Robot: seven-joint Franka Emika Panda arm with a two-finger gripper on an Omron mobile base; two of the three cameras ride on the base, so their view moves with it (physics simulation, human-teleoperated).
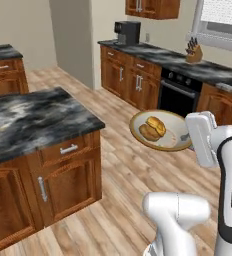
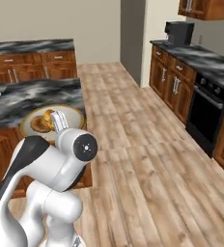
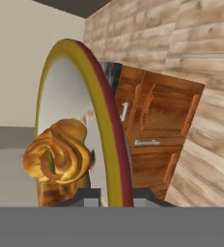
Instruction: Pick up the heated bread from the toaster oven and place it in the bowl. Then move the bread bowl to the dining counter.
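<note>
The shallow round beige-tan bowl (image 1: 160, 131) sits at the tip of the white two-finger hand (image 3: 110, 197), its rim between the fingers, held above the wooden plank floor (image 1: 133, 175). Two golden-brown lumpy bread pieces (image 1: 152, 128) lie in the bowl. The dark marbled stone-topped island counter (image 1: 33, 120) stands beyond the hand, near the bowl.

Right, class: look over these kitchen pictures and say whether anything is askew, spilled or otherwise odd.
Nothing stands out. The shallow beige bowl rides roughly level in the end effector, gripped at its rim, above the wooden floor, with the golden-brown bread pieces inside. It has not reached the dark marbled island counter. Nothing looks spilled.
</note>
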